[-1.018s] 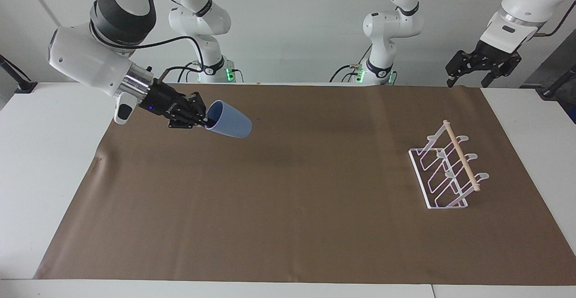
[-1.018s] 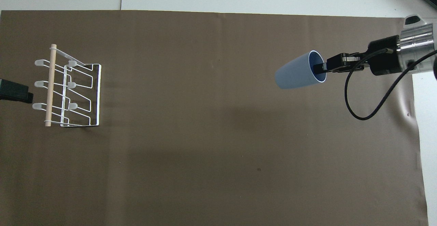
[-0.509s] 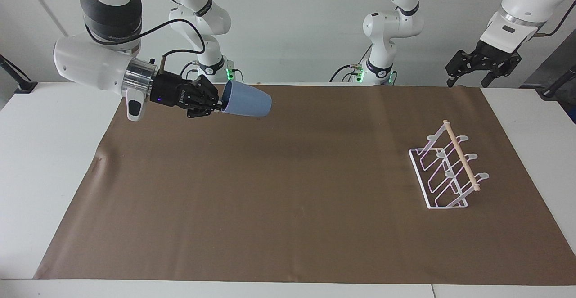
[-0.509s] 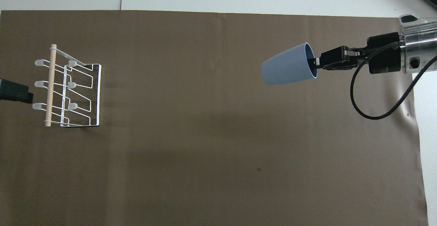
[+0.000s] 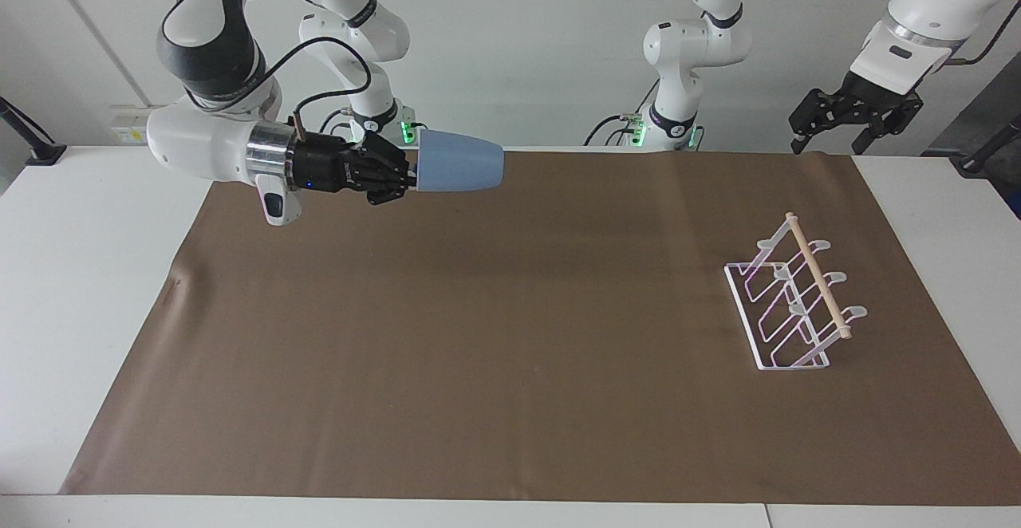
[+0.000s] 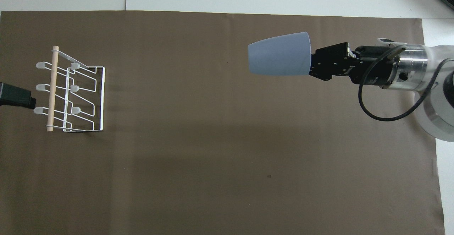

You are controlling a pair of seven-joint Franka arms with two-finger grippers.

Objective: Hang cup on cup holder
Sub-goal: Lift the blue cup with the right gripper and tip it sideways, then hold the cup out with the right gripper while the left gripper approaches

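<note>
I see the right gripper (image 5: 408, 175) pinching the cup (image 5: 461, 171) by its rim, holding it on its side in the air over the brown mat (image 5: 510, 368), base pointing toward the left arm's end of the table. The cup holder (image 5: 794, 297) stands on the mat there, well apart. The left gripper (image 5: 855, 117) waits, spread, raised above that end.

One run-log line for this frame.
right gripper: shut on cup, held sideways over mat | left gripper: open, waiting | cup holder: empty

Matt plastic cup (image 5: 460, 161), wire rack (image 5: 790, 305)
</note>
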